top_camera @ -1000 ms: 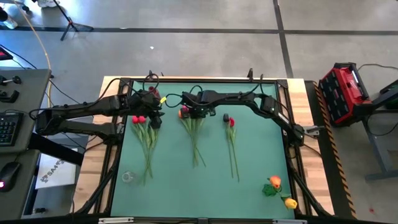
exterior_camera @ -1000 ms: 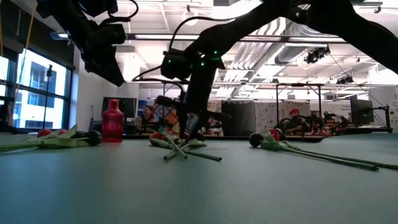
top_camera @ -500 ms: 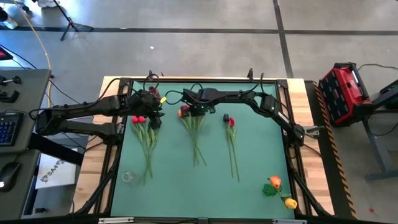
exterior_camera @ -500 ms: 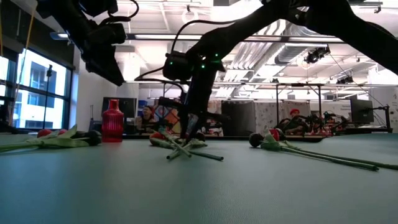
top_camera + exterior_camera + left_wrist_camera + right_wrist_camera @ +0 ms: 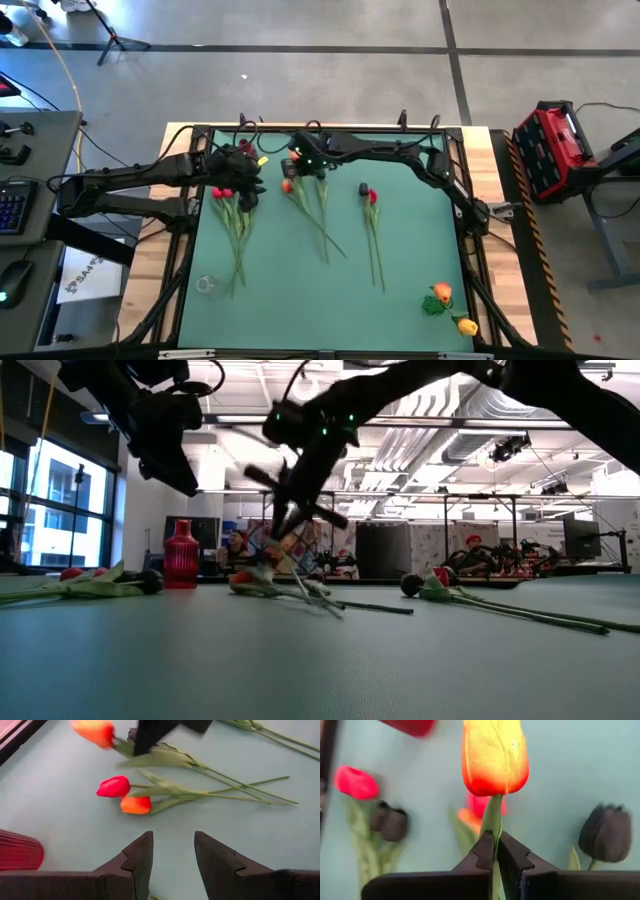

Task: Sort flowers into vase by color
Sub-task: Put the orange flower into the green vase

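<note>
The right claw (image 5: 493,851) is closed on the thin green stem of an orange-yellow tulip (image 5: 494,756), just under the head. In the high view this claw (image 5: 297,166) is over the far part of the green worktop (image 5: 410,265), near the middle, and the held tulip's stem (image 5: 322,220) runs down toward the near side. In the low view the tulip (image 5: 288,546) is tilted, with the head lifted off the worktop and the end of the stem low.

Below it 3 more tulips lie on the worktop: a red one (image 5: 114,786) and an orange one (image 5: 135,805), heads just beside each other, and a black one, stems crossing.

The left claw (image 5: 172,852) hangs above the worktop with its fingers apart, holding nothing. In the high view it (image 5: 248,178) is near the far left side, above a bunch of red and black tulips (image 5: 232,215) which lies there. A red vase (image 5: 180,555) stands at the far left edge.

To the right, a black and a red tulip (image 5: 369,196) lie together. 2 orange-yellow tulips (image 5: 448,307) lie at the near right corner, well apart from the rest.
</note>
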`<action>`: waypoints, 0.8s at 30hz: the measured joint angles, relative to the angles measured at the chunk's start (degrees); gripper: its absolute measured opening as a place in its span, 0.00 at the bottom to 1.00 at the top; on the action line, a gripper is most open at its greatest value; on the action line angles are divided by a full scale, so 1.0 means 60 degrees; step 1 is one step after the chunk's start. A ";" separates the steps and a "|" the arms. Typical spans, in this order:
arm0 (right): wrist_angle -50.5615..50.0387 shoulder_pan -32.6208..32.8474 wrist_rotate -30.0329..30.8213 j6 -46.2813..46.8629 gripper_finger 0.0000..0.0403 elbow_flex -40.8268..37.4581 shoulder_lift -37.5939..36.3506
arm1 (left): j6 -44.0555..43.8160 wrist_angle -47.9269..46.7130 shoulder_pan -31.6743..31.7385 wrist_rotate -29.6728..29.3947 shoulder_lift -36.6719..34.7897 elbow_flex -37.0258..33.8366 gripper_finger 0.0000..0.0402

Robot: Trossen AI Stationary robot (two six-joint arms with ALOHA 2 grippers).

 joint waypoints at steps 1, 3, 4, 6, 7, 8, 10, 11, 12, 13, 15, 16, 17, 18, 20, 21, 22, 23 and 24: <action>-0.0015 0.0000 0.0078 -0.0063 0.00 0.0085 -0.0098 | -0.0015 0.0002 -0.0001 0.0000 0.0000 0.0000 0.33; -0.0035 0.0000 0.0236 -0.0218 0.00 0.0360 -0.0303 | -0.0122 -0.0005 0.0000 -0.0003 0.0000 0.0000 0.33; -0.0137 0.0000 0.0301 -0.0329 0.00 0.0519 -0.0396 | -0.0186 -0.0002 -0.0004 0.0000 0.0000 0.0000 0.33; -0.0289 0.0034 0.0490 -0.0573 0.00 0.0866 -0.0632 | -0.0253 -0.0005 0.0000 0.0013 0.0000 0.0000 0.33; -0.0421 0.0061 0.0662 -0.0676 0.00 0.1017 -0.0750 | -0.0257 -0.0008 -0.0003 0.0072 0.0000 0.0000 0.33; -0.0578 0.0076 0.0801 -0.0775 0.00 0.1160 -0.0875 | -0.0268 -0.0009 -0.0016 0.0103 0.0001 0.0000 0.33; -0.0952 0.0132 0.1036 -0.0998 0.00 0.1508 -0.1089 | -0.0334 -0.0056 -0.0022 0.0140 0.0000 0.0000 0.33; -0.1232 0.0160 0.1154 -0.1094 0.00 0.1692 -0.1195 | -0.0356 -0.0097 -0.0022 0.0158 0.0000 0.0000 0.33; -0.1501 0.0198 0.1324 -0.1223 0.00 0.1893 -0.1307 | -0.0420 -0.0132 -0.0022 0.0153 0.0000 0.0000 0.33; -0.1745 0.0232 0.1440 -0.1311 0.00 0.2094 -0.1430 | -0.0463 -0.0159 -0.0022 0.0147 0.0000 0.0000 0.33; -0.2165 0.0292 0.1623 -0.1560 0.00 0.2442 -0.1671 | -0.0487 -0.0162 -0.0022 0.0142 0.0000 0.0000 0.33; -0.2371 0.0325 0.1678 -0.1655 0.00 0.2606 -0.1799 | -0.0492 -0.0158 -0.0022 0.0142 0.0000 0.0000 0.33; -0.2592 0.0364 0.1764 -0.1724 0.00 0.2773 -0.1910 | -0.0494 -0.0162 -0.0022 0.0142 0.0002 0.0000 0.33; -0.2808 0.0415 0.1863 -0.1797 0.00 0.2936 -0.2011 | -0.0494 -0.0159 -0.0032 0.0141 0.0002 0.0000 0.33; -0.3101 0.0519 0.2076 -0.2000 0.00 0.3222 -0.2253 | -0.0490 -0.0146 -0.0036 0.0131 0.0000 0.0000 0.33; -0.3257 0.0587 0.2122 -0.2103 0.00 0.3371 -0.2368 | -0.0493 -0.0133 -0.0047 0.0127 0.0003 0.0000 0.33; -0.3312 0.0671 0.2223 -0.2201 0.00 0.3396 -0.2562 | -0.0490 -0.0100 -0.0055 0.0127 0.0000 0.0000 0.33; -0.3309 0.0744 0.2284 -0.2250 0.00 0.3285 -0.2844 | -0.0490 -0.0063 -0.0066 0.0127 0.0000 0.0000 0.33; -0.3387 0.0827 0.2344 -0.2274 0.00 0.3172 -0.3098 | -0.0490 -0.0010 -0.0099 0.0120 0.0000 0.0000 0.33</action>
